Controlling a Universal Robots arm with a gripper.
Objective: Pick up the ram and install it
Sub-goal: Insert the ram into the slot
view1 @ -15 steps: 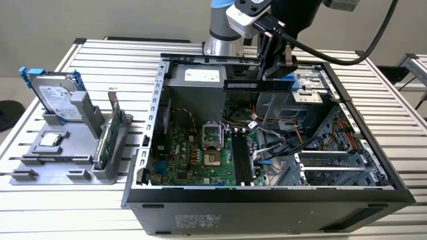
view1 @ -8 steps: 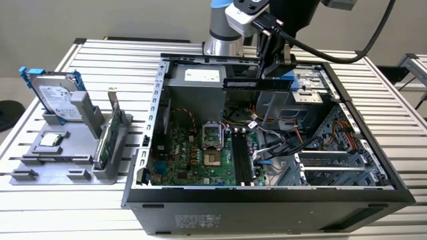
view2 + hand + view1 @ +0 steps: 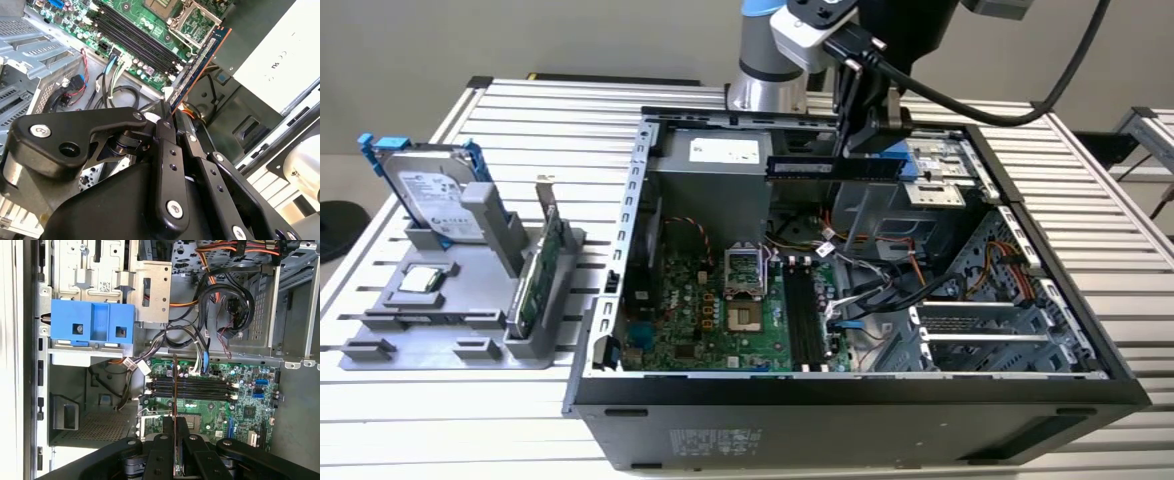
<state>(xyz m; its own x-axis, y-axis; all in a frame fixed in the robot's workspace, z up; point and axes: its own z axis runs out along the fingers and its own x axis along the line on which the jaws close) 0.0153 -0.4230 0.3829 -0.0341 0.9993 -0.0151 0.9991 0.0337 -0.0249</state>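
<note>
End effector (image 3: 865,152) is clamped on the middle of the ram (image 3: 817,167). The ram is held level in the air over the open computer case (image 3: 854,405), well apart from the motherboard (image 3: 707,315) below. In the first wrist view it shows edge-on, crosswise to the black memory slots (image 3: 192,388). A hard drive (image 3: 434,195) and a green card (image 3: 538,272) stand in a grey holder (image 3: 420,335) on the counter (image 3: 400,425), at the exterior view's left.
</note>
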